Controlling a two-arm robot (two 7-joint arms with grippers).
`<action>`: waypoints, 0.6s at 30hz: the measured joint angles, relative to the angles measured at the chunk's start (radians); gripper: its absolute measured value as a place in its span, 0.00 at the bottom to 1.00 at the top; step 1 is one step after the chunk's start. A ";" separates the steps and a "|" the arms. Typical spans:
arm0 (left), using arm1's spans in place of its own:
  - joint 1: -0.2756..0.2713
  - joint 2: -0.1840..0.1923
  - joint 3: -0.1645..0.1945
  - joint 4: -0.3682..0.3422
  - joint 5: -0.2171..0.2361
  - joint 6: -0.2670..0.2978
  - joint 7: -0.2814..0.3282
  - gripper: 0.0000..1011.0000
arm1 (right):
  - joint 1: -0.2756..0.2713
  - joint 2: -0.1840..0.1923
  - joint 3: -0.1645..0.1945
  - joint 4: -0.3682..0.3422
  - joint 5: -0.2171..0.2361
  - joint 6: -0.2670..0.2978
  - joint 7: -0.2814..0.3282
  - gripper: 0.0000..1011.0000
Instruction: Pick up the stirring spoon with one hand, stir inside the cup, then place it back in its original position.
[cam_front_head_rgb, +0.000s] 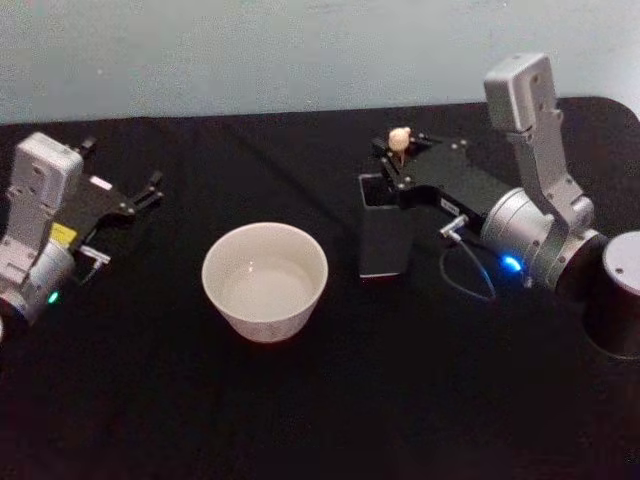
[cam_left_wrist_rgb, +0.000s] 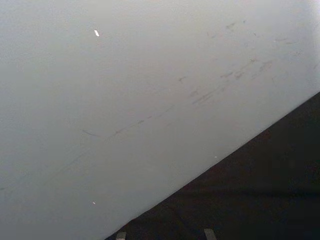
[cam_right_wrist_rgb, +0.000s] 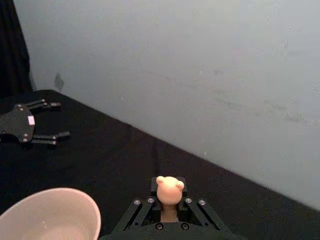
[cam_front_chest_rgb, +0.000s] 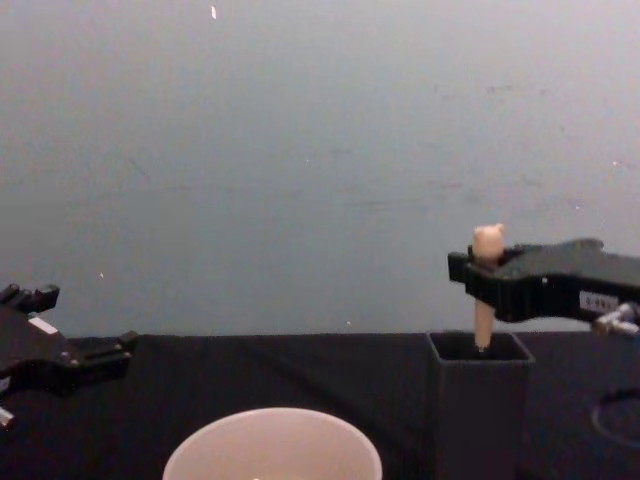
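The stirring spoon (cam_front_head_rgb: 399, 137) stands upright, its bear-head knob (cam_right_wrist_rgb: 170, 188) poking up between the fingers of my right gripper (cam_front_head_rgb: 396, 163), which is shut on the cream handle (cam_front_chest_rgb: 484, 300). The handle's lower end dips into the mouth of the dark square box holder (cam_front_chest_rgb: 478, 400), which stands right of the cup (cam_front_head_rgb: 265, 280); the spoon's bowl is hidden. The wide cream cup (cam_front_chest_rgb: 272, 452) sits at the table's middle, nothing in it that I can make out. My left gripper (cam_front_head_rgb: 152, 192) rests open at the far left, well away from the cup.
A black cloth covers the table (cam_front_head_rgb: 330, 420). A pale wall (cam_front_chest_rgb: 300, 150) rises close behind it. The right arm's grey body (cam_front_head_rgb: 540, 220) and a thin cable (cam_front_head_rgb: 470, 270) lie right of the holder, and a dark cylinder (cam_front_head_rgb: 618, 295) stands at the right edge.
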 joint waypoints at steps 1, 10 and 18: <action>0.000 0.000 0.000 0.000 0.000 0.000 0.000 0.99 | -0.001 -0.003 0.001 0.004 0.002 0.004 -0.001 0.16; 0.000 0.000 0.000 0.000 0.000 0.000 0.000 0.99 | -0.008 -0.018 0.008 0.024 0.018 0.017 -0.001 0.16; 0.000 0.000 0.000 0.000 0.000 0.000 0.000 0.99 | -0.006 -0.021 -0.002 0.043 0.011 0.024 0.000 0.16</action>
